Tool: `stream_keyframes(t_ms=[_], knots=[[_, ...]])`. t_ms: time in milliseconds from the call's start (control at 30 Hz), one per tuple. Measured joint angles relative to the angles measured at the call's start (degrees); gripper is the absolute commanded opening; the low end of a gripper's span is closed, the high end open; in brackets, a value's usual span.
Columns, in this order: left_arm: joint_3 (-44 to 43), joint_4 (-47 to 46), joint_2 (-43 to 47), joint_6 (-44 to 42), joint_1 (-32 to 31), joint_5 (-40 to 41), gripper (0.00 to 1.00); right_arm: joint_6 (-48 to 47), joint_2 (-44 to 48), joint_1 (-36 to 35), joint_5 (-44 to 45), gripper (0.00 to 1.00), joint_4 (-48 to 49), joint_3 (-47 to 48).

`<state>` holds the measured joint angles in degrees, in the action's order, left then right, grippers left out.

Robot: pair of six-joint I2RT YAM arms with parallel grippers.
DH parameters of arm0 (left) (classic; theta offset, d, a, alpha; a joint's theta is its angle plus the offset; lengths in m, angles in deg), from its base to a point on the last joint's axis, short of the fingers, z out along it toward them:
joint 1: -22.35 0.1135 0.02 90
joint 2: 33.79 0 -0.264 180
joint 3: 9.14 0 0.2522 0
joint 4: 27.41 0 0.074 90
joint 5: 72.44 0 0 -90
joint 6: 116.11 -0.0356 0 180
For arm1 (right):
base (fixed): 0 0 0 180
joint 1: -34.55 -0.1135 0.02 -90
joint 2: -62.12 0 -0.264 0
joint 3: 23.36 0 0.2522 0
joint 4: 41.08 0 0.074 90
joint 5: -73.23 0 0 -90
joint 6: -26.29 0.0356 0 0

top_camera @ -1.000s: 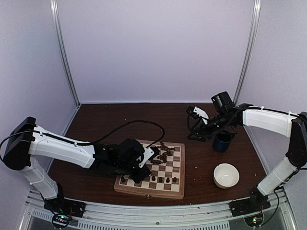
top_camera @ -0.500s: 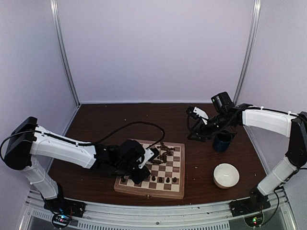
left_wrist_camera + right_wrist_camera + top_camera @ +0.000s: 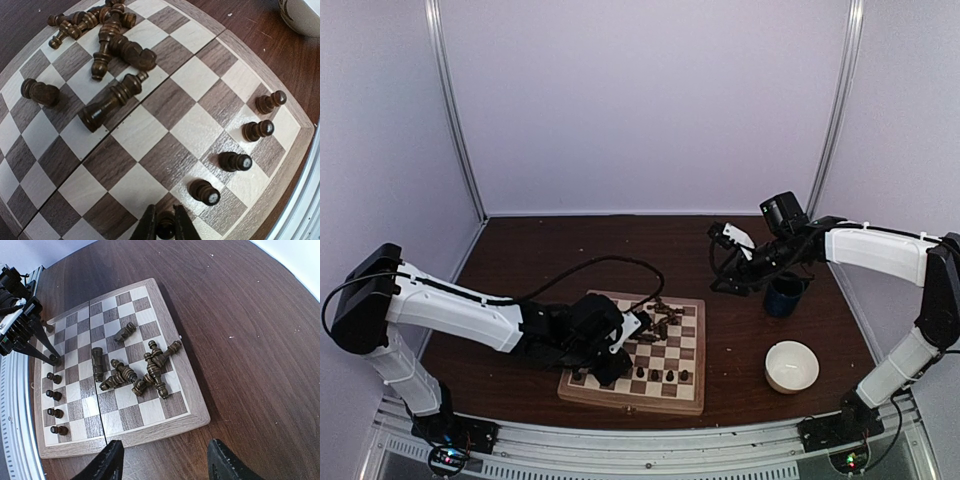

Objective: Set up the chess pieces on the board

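Observation:
The board [image 3: 630,398] lies at the table's near middle; it also shows in the left wrist view [image 3: 165,105] and the right wrist view [image 3: 125,432]. A heap of chess pieces [image 3: 660,322] lies toppled on its far side [image 3: 115,45] [image 3: 140,372]. Several pawns [image 3: 234,161] stand in a row along the near edge [image 3: 54,413]. My left gripper [image 3: 615,365] [image 3: 165,227] is shut on a pawn [image 3: 165,223] held upright, low over a dark square beside that row. My right gripper [image 3: 728,280] [image 3: 167,462] is open and empty, high above the table beyond the board's far right.
A dark blue cup [image 3: 785,295] stands right of the board under the right arm. A white bowl [image 3: 791,365] sits nearer the front right, and its rim shows in the left wrist view [image 3: 302,15]. The left arm's black cable [image 3: 610,262] loops over the table behind the board.
My left gripper has shifted slightly to the left and nearer the board with the pawn in it. The right arm has not moved.

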<state>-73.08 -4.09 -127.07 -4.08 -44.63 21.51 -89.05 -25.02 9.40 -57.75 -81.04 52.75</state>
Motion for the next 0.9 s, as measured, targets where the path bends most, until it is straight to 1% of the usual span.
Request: stream_keyframes(t_ms=[267, 400, 500, 533, 633, 700, 800, 900], knots=[[0.0, 0.3, 0.0, 0.0, 0.0, 0.1, 0.21, 0.0, 0.0, 0.0, 0.0, 0.61, 0.0, 0.0], [0.0, 0.9, 0.0, 0.0, 0.0, 0.4, 0.32, 0.0, 0.0, 0.0, 0.0, 0.61, 0.0, 0.0], [0.0, 1.7, 0.8, 0.0, 0.0, 1.9, 0.46, 0.0, 0.0, 0.0, 0.0, 0.61, -0.1, 0.0], [0.0, 2.2, 1.7, -0.4, 0.0, 2.7, 0.48, 0.0, 0.0, 0.0, 0.0, 0.61, -0.1, 0.0], [-0.9, 4.1, 5.9, -0.9, 0.9, 4.2, 0.48, -0.1, 0.0, 0.0, 0.0, 0.61, -0.1, 0.0], [-3.1, 5.6, 8.2, -1.5, 3.0, 3.9, 0.47, -0.3, 0.0, 0.0, -0.1, 0.6, -0.2, 0.0], [-7.5, 6.9, 9.5, -2.2, 9.0, 1.9, 0.47, -0.4, -0.1, -0.5, 0.3, 0.56, -0.4, 0.2], [-9.0, 7.1, 10.3, -1.9, 14.8, -0.2, 0.47, 0.3, -1.2, -2.2, 1.9, 0.55, -1.1, 1.7]])
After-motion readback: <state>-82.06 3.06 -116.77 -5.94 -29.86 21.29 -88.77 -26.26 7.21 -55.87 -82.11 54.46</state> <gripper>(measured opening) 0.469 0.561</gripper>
